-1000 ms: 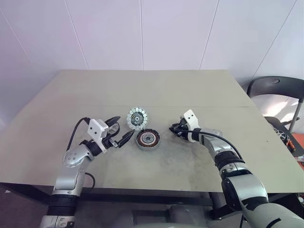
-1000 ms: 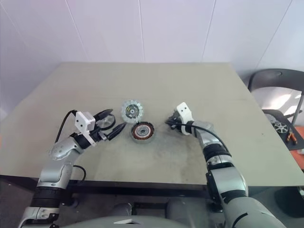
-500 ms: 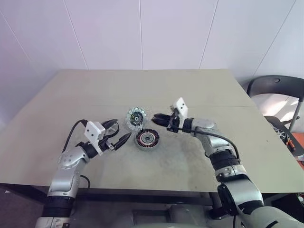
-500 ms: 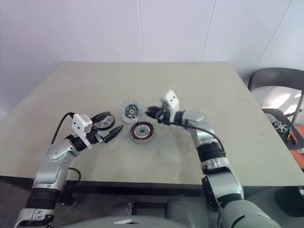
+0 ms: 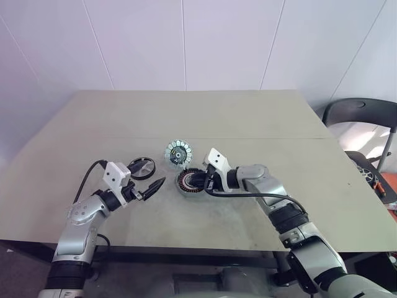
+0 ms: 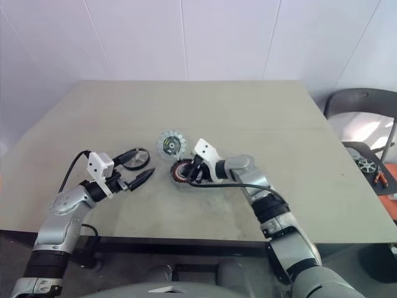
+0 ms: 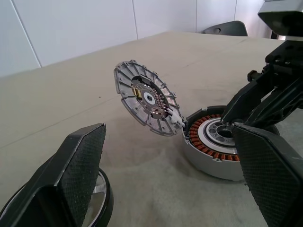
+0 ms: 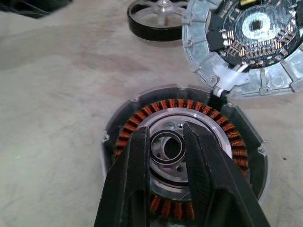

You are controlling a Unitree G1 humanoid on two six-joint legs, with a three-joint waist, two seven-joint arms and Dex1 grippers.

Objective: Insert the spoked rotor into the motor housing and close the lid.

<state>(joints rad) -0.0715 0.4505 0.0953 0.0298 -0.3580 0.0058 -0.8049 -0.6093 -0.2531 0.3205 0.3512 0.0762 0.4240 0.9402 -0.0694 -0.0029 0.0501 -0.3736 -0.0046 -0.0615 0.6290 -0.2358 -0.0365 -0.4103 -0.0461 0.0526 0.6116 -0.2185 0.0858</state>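
The motor housing (image 5: 184,181), a short grey cylinder with copper windings, sits mid-table. Its silvery segmented lid (image 5: 178,153) stands tilted open at the housing's far rim. The black spoked rotor (image 5: 142,167) lies flat on the table to the left of both. My left gripper (image 5: 149,177) is open and level beside the rotor, pointing toward the housing, with nothing held. My right gripper (image 8: 165,130) reaches in from the right, angled down over the housing's centre. Its fingers are shut on a small metal ring (image 8: 166,146) just above the hub.
The beige table (image 5: 248,118) has bare surface all around the parts. A dark chair (image 5: 360,118) stands beyond the table's right edge. White wall panels rise behind the far edge.
My right gripper swung left from beside the housing to over its centre, tipping downward. My left gripper drew back a little to the left, uncovering the rotor.
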